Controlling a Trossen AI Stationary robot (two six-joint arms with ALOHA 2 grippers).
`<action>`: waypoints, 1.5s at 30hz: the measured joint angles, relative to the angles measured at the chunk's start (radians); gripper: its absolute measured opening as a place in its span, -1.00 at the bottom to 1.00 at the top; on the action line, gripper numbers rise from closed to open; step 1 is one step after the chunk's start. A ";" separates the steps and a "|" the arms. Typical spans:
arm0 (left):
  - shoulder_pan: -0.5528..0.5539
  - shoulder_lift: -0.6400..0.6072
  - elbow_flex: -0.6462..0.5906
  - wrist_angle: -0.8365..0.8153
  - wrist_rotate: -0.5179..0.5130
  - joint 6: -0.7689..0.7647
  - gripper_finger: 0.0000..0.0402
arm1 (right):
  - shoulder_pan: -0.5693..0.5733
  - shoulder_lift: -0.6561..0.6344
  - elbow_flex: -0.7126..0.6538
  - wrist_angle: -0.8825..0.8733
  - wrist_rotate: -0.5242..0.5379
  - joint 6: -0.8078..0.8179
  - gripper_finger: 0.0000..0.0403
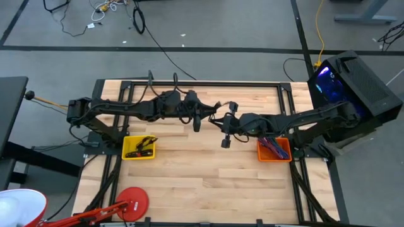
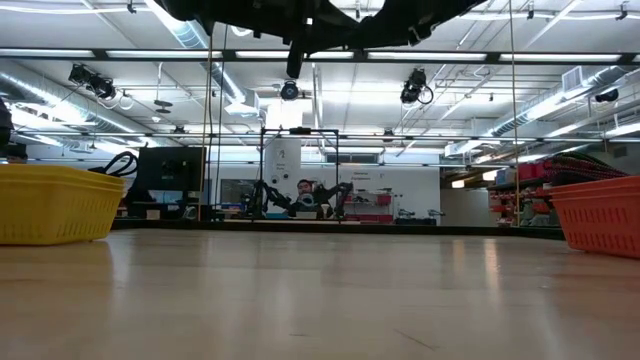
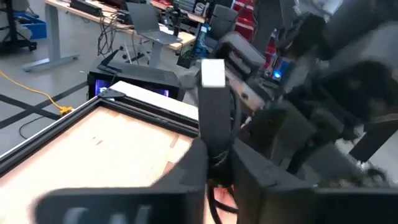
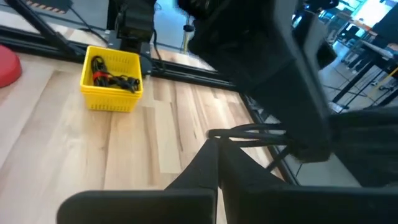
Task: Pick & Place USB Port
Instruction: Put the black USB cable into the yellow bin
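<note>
Both grippers meet mid-table, left gripper clamping the USB cable, right gripper closed; I'd transfer slowly.

A pale wooden-slat bench with a black metal frame stands on a grey concrete floor marked with dark tape lines. Black and yellow cables trail across that floor, and a black computer case with a purple glow sits beside the bench. Beyond the bench lies a large open workshop: long white ceiling light strips, silver ducting, hanging black cameras, a dark monitor, and grey desks.
</note>
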 joint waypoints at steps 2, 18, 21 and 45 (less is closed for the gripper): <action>0.000 0.000 0.000 -0.008 0.000 0.017 -0.84 | -0.001 0.000 0.000 0.004 0.002 0.000 -1.00; -0.002 -0.017 0.000 -0.015 -0.079 0.078 -0.84 | -0.001 0.000 0.000 -0.004 0.045 0.002 -0.81; -0.001 -0.044 0.000 -0.046 -0.108 0.093 -0.84 | -0.002 -0.008 0.000 -0.028 0.057 0.001 -0.73; -0.340 -0.386 0.000 -1.250 -0.617 -0.421 -0.84 | -0.016 -0.268 -0.144 -0.411 0.254 0.183 -0.57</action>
